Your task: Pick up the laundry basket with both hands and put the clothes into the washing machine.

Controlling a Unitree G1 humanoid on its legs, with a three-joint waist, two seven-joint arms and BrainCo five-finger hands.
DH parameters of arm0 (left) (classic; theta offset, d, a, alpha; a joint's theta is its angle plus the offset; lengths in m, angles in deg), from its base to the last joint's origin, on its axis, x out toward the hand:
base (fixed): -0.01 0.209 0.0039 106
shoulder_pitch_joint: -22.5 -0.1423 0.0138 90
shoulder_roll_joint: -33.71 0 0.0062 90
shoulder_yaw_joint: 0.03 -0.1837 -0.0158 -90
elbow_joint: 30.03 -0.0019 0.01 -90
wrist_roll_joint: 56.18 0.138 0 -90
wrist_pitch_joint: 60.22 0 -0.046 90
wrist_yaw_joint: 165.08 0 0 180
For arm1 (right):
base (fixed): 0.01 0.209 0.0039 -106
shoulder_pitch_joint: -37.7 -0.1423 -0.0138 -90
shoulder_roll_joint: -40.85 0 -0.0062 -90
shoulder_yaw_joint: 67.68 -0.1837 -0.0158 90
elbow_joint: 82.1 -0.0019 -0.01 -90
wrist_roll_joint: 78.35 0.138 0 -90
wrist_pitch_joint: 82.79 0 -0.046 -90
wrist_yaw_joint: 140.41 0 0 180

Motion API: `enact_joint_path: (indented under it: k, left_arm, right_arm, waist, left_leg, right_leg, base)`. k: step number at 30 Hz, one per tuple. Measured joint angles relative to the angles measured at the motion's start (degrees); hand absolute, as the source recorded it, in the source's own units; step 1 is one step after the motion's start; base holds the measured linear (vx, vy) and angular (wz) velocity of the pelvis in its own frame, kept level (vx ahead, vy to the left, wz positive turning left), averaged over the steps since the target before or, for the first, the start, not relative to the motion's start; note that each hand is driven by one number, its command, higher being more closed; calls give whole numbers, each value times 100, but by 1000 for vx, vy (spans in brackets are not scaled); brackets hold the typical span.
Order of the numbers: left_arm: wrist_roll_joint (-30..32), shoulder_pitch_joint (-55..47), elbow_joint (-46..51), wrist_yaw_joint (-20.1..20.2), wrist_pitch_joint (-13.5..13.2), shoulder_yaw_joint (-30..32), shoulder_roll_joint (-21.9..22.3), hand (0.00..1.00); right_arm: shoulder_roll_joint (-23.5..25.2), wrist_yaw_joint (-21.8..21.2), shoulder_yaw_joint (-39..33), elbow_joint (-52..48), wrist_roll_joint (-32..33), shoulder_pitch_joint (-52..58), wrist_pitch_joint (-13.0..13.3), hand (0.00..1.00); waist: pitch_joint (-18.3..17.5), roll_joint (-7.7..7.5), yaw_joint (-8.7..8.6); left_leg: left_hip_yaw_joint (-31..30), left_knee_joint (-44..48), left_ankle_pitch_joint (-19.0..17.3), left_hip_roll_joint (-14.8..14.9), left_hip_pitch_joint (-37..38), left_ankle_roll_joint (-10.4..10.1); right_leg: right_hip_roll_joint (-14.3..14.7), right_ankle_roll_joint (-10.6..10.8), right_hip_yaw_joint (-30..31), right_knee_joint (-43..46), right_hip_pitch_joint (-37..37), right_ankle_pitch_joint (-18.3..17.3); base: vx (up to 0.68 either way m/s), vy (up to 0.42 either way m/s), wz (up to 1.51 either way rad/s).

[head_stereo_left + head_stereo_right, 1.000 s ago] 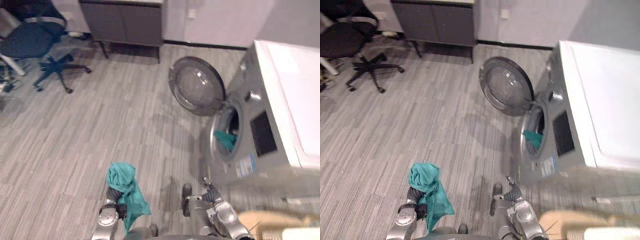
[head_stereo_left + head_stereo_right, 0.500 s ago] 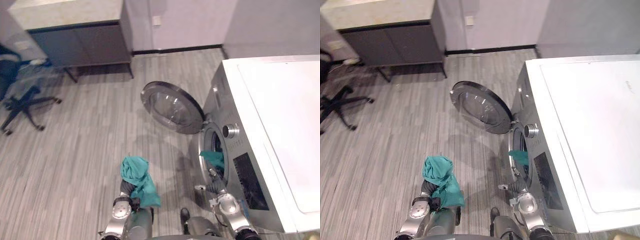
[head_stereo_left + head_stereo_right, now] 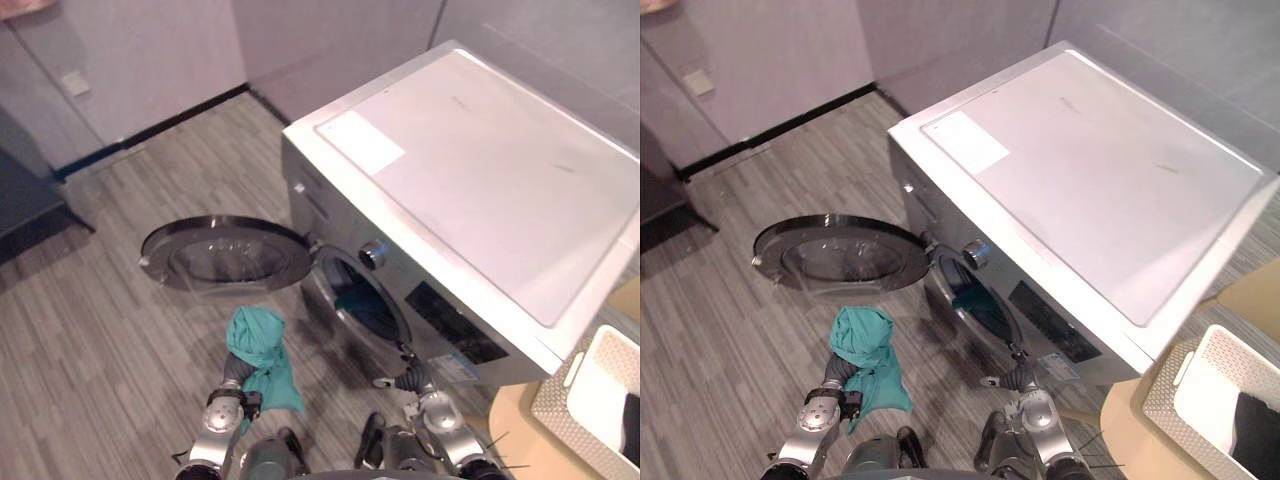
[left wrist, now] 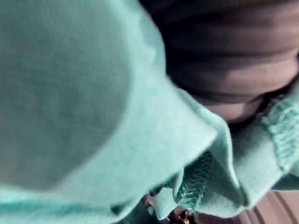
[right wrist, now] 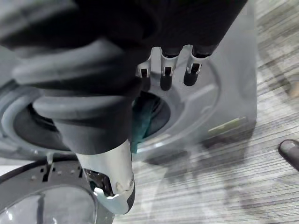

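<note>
Low centre, the soft, light cloth is draping over the left hand, whose grip I cannot tell, needing a bunched hold, while the right hand is hanging open, empty, beside the washer.

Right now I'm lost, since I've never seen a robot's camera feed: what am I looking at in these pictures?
This is a humanoid robot doing laundry. Two pictures look down from its head; the other two come from cameras on its wrists. Before it stands a washing machine with its round door swung open and a teal cloth in the drum. The left hand carries a bunched teal garment, seen up close in that wrist's view. The right hand is near the machine's front, fingers relaxed, holding nothing. A white laundry basket sits to the robot's right.
</note>
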Motion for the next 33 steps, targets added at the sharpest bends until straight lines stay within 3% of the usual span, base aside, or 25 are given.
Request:
enact_joint_path:
  k: [2, 4, 5, 7, 8, 9, 12, 16, 18, 21, 25, 33]
  left_arm:
    - [2, -76, -7, 13, 1, -3, 122, 100]
    - [5, -121, -79, 14, 7, -1, 125, 100]
    - [8, -118, -113, 18, 24, -2, 127, 100]
    - [8, -116, -172, 7, 25, -4, 133, 100]
    - [6, -124, -189, 3, 25, -9, 149, 100]
    - [1, -118, -224, -9, 21, -14, 206, 100]
    - [1, 156, -498, -4, 72, -160, 147, 100]
    - [0, 217, -523, -5, 74, -241, 133, 100]
    - [-9, 250, -521, -5, 76, -232, 103, 100]
    - [-113, 605, -512, -18, 79, -228, 40, 100]
    - [-536, 1425, -354, -302, 84, -223, 58, 100]
    - [-1028, 2523, 999, -809, 74, 93, 412, 100]
  right_arm:
    - [-169, 15, 7, 8, 6, 103, -2, 0]
    - [-207, 19, -14, 65, 9, 118, -4, 0]
    - [-221, 19, -23, 224, 9, 98, -12, 0]
    - [-199, 32, -130, 390, 9, 86, -21, 0]
    - [-202, 37, -137, 458, 9, 60, -21, 0]
    - [-274, 43, -140, 461, 9, 56, -17, 0]
    - [-154, 42, -280, 525, 5, 47, -10, 0]
    - [-126, 40, -281, 549, 9, -37, -21, 0]
    - [-154, 46, -289, 565, 26, -157, -24, 0]
    - [-220, 154, -295, 458, 114, -472, -43, 0]
    - [-104, 296, -295, -212, 422, -668, -141, 0]
    - [171, 646, -506, -1766, 942, -1056, -146, 0]
  waist:
    - [86, 159, 20]
    - [119, 140, 105]
    - [140, 114, 126]
    - [168, 69, 138]
    - [126, 155, 139]
    - [108, 290, 140]
    - [117, 101, 65]
    - [145, 148, 35]
    - [200, 188, -9]
    - [614, 240, -25]
    - [1244, 73, -29]
    - [1519, -8, 7]
  left_leg:
    - [-475, 944, 141, 294, -230, -212]
    - [-1011, 1348, 152, 207, -539, -216]
    - [-1451, 955, -144, -2, -568, -257]
    - [-2193, 99, -255, -284, -565, -358]
    - [-2610, -652, -138, -418, -447, -492]
    - [-2837, -1328, 419, -374, -356, -610]
    - [-2491, -1213, 330, -620, -281, -500]
    - [-2042, -853, 77, -722, -216, -270]
    - [-1826, -260, -295, -618, -408, -181]
    - [-1593, 1154, -965, -361, -1163, -68]
    - [-1479, 2917, -1743, -92, -2497, 58]
    - [-1815, 5021, -2169, 297, -4940, 100]
  right_leg:
    - [222, -45, 289, -83, 197, -33]
    - [268, -101, 591, -118, 235, -16]
    - [261, -94, 761, -144, 233, 4]
    - [252, -53, 1004, -146, 227, 29]
    - [267, 14, 1184, -120, 187, 68]
    - [375, 109, 1371, -96, 124, 94]
    - [108, 365, 1617, -215, 84, 225]
    - [-39, 516, 2040, -158, 32, 279]
    - [0, 660, 2310, 296, -300, 144]
    - [112, 763, 2695, 1622, -1254, -245]
    - [134, 866, 2967, 3411, -2779, -800]
    - [188, 770, 3009, 5538, -5249, -1253]
  base:
    - [67, -54, -71]
    - [129, -7, -78]
    - [129, 47, -71]
    - [113, 95, -76]
    - [131, 219, -93]
    - [129, 241, -101]
    - [96, 223, -59]
    - [5, 184, -52]
    - [-85, 132, -65]
    - [-201, 102, -66]
    - [-257, 54, -24]
    - [-167, -52, 0]
